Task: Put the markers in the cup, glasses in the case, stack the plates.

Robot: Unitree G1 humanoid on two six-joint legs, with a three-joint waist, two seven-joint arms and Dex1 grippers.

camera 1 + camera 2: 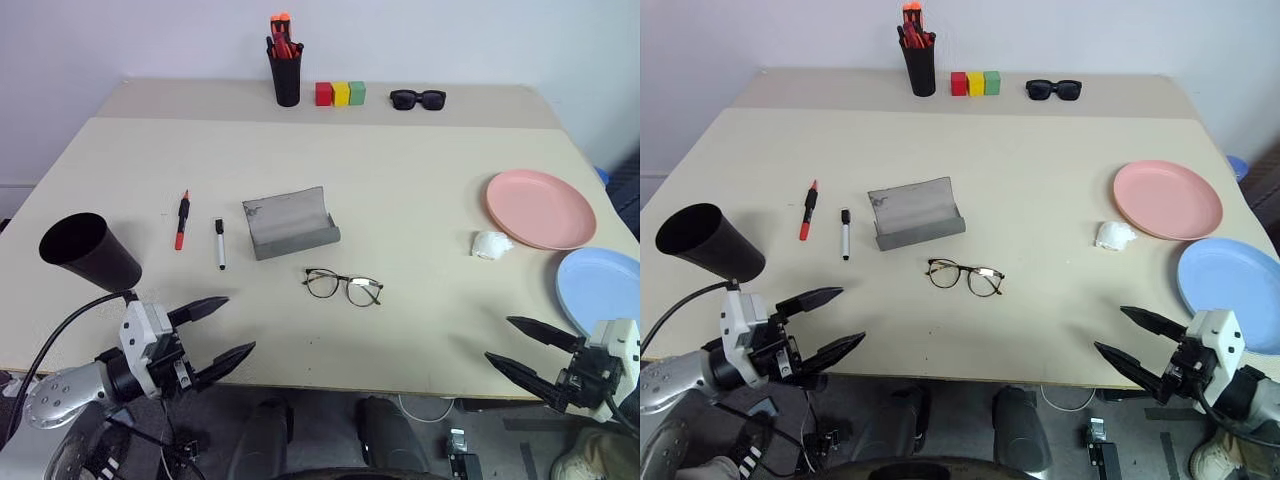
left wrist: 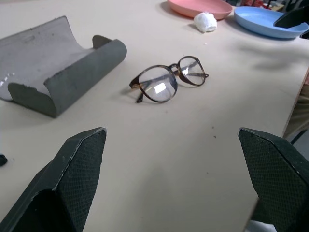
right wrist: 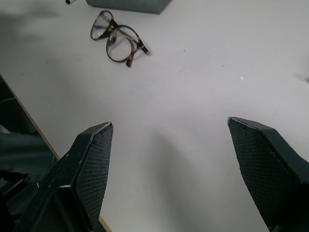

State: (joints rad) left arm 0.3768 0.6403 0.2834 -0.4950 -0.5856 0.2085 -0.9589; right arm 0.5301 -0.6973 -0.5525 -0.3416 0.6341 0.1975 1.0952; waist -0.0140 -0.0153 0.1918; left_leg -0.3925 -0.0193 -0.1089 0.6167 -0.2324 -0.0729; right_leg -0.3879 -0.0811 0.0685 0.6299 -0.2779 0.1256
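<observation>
The glasses [image 1: 343, 286] lie folded on the table's middle, just in front of the open grey case [image 1: 290, 223]. Left of the case lie two markers, a red one [image 1: 182, 219] and a white one [image 1: 220, 243]. The black cup [image 1: 88, 250] stands upright at the table's left front. A pink plate [image 1: 540, 208] and a blue plate [image 1: 603, 285] sit apart at the right. My left gripper [image 1: 222, 333] hovers open at the front edge, empty, below the cup. My right gripper [image 1: 525, 348] is open and empty at the front right, beside the blue plate.
At the table's far edge stand a black pen holder [image 1: 286, 70] with orange-red pens, red, yellow and green blocks [image 1: 340, 94], and black sunglasses [image 1: 418, 98]. A crumpled white wad [image 1: 491, 244] lies beside the pink plate.
</observation>
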